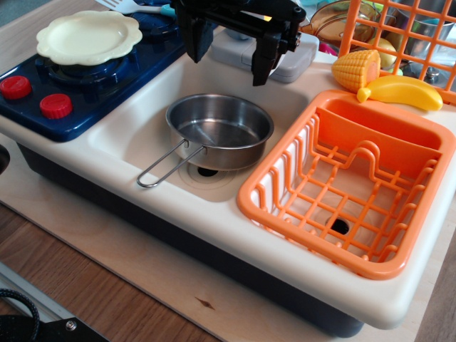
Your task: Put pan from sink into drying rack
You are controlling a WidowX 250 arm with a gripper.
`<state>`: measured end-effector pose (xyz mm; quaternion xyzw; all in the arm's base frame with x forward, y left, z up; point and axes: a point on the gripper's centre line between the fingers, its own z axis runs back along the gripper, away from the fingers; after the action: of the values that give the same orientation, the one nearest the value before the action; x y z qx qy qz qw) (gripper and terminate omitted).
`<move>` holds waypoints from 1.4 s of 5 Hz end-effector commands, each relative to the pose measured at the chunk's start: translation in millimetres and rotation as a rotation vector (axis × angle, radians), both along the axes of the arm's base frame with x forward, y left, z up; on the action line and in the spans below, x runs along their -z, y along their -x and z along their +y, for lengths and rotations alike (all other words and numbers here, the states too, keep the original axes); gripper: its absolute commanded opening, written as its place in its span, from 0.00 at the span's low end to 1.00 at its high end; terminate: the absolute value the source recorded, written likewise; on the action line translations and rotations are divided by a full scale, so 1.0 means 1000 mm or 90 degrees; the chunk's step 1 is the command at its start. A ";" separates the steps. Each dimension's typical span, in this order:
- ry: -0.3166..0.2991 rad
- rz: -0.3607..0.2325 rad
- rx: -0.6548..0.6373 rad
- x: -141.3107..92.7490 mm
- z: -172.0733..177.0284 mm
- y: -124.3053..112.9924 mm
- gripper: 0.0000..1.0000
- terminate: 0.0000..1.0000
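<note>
counter: cream-white toy kitchen unit (214, 249) on a wooden table (107, 292), running from far left to near right
sink: cream basin (135, 128) in the middle of the unit, rounded corners, dark drain hole partly showing under the pan's near edge
drying rack: bright orange (353, 178), right of the sink and just beside it, grid bottom, slotted sides, solid side compartment at its far end, nothing inside
stove: dark blue hob (92, 78) far left, two red knobs (35, 96) on its near-left edge
gripper: black (226, 50), hanging above the far edge of the sink, jaws spread apart, nothing between them, not touching the pan
plate: cream scalloped plate (89, 35) sitting on the stove burner
pan: small round shiny steel (219, 130), straight sides, upright, sitting in the sink over the drain; inside looks bare, reflective
pan handle: long thin wire loop (162, 167), pointing near-left, tip raised over the sink's near rim
wire basket: orange upright grid (399, 35) far right, behind the rack
banana: yellow toy (402, 91) on the counter just beyond the rack's far edge
corn: yellow toy cob (356, 68) touching the banana's left end
</note>
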<state>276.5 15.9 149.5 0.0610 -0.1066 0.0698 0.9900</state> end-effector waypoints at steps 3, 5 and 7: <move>-0.025 -0.022 -0.168 0.001 -0.001 0.009 1.00 0.00; 0.000 -0.007 -0.274 0.015 0.012 0.017 1.00 0.00; 0.009 -0.015 -0.302 0.036 0.030 0.026 1.00 0.00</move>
<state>246.2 47.3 99.0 0.0690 -0.0840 0.3009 0.9474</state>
